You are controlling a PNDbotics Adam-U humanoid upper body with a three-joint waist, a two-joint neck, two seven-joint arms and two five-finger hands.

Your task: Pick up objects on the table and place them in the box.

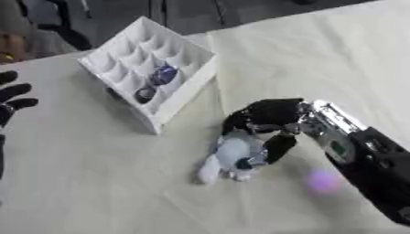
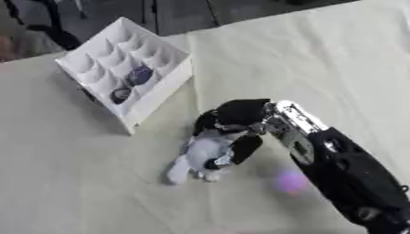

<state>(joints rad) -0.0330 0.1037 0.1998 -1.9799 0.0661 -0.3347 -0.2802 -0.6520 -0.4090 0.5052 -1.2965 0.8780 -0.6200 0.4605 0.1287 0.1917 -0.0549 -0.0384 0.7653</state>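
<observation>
Nearest, a purple spot of light shows on the surface (image 1: 96, 183). Right hand (image 1: 268, 123) has fingers curled round a pale packet (image 1: 234, 155). Left hand (image 1: 12, 98) idle, fingers relaxed. Beyond, the box (image 1: 188, 89) holds two dark items (image 1: 156, 82); task judged partly done.

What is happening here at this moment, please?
The robot's right hand has its fingers curled around a pale blue-and-white object on the cloth-covered table. The white compartment box stands further back and already holds two dark bluish items. A small purple spot of light falls beside the right arm. The left hand hovers open at the left edge.
</observation>
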